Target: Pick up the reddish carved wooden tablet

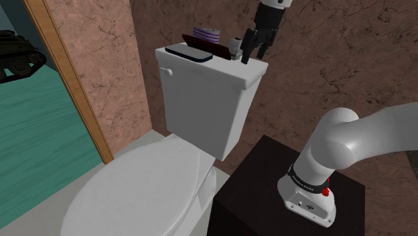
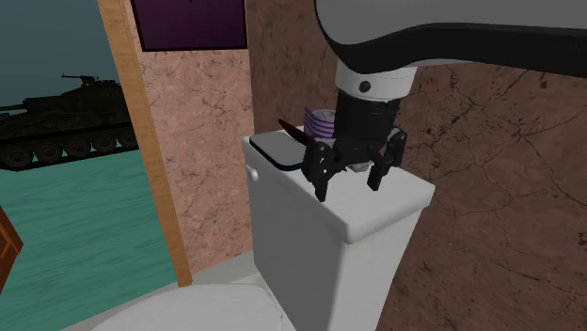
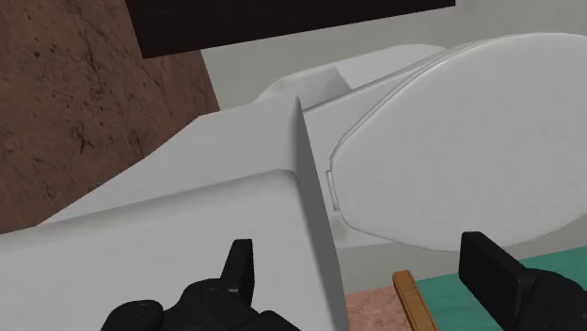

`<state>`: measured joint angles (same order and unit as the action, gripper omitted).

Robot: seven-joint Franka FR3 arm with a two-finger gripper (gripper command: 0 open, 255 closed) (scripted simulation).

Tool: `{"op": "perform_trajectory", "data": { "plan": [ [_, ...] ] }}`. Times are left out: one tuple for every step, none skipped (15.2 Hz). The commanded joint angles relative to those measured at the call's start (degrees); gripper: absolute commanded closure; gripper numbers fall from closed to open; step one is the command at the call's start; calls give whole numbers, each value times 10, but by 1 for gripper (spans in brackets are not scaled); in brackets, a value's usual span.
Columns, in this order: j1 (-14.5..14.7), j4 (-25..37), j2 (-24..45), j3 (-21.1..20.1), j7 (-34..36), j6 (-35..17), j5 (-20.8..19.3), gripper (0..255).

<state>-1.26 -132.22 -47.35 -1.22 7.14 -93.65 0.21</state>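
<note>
The reddish-brown tablet [image 1: 205, 44] leans tilted on the white toilet tank lid [image 1: 221, 70], in front of a purple-striped container [image 1: 206, 31]. In the second exterior view the tablet [image 2: 295, 133] appears as a thin dark-red edge. My black gripper [image 1: 254, 55] hangs open just above the lid's end, to the shoulder view's right of the tablet and apart from it. Its fingers [image 2: 325, 183] stand wide apart, and nothing is between them in the gripper [image 2: 353, 179]. In the wrist view the gripper [image 3: 359, 246] looks down over the lid's edge [image 3: 188, 188].
A flat dark slab [image 1: 189, 51] lies on the lid beside the tablet, and a small grey object [image 1: 234, 47] stands near the gripper. Below is the closed toilet seat [image 1: 137, 188]. A marbled wall stands close behind. A wooden door frame [image 1: 70, 80] and the dark stand [image 1: 258, 178] flank the toilet.
</note>
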Motion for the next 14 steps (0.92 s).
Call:
{"op": "perform_trajectory", "data": {
  "plan": [
    [0, 0, 0, 0, 0, 0, 0, 0],
    [-3, 15, 25, -5, -3, -6, -14, 0],
    [-6, 31, 49, -11, -6, -11, -29, 0],
    [-9, 47, 73, -16, -9, -15, -43, 0],
    [-13, 64, 97, -22, -11, -19, -58, 0],
    [-17, 81, 121, -28, -12, -22, -74, 0],
    [-21, 99, 145, -35, -13, -25, -90, 0],
    [-24, 118, 169, -41, -13, -27, -106, 0],
    [-28, 136, 192, -48, -14, -28, -123, 0],
    [-32, 156, 216, -55, -13, -28, -140, 0],
    [-36, 176, 240, -62, -13, -27, -157, 0],
    [-39, 196, 263, -68, -12, -26, -176, 0],
    [-42, 217, 287, -75, -11, -23, -194, 0],
    [-44, 239, 311, -82, -10, -20, -214, 0]
  ]
}}
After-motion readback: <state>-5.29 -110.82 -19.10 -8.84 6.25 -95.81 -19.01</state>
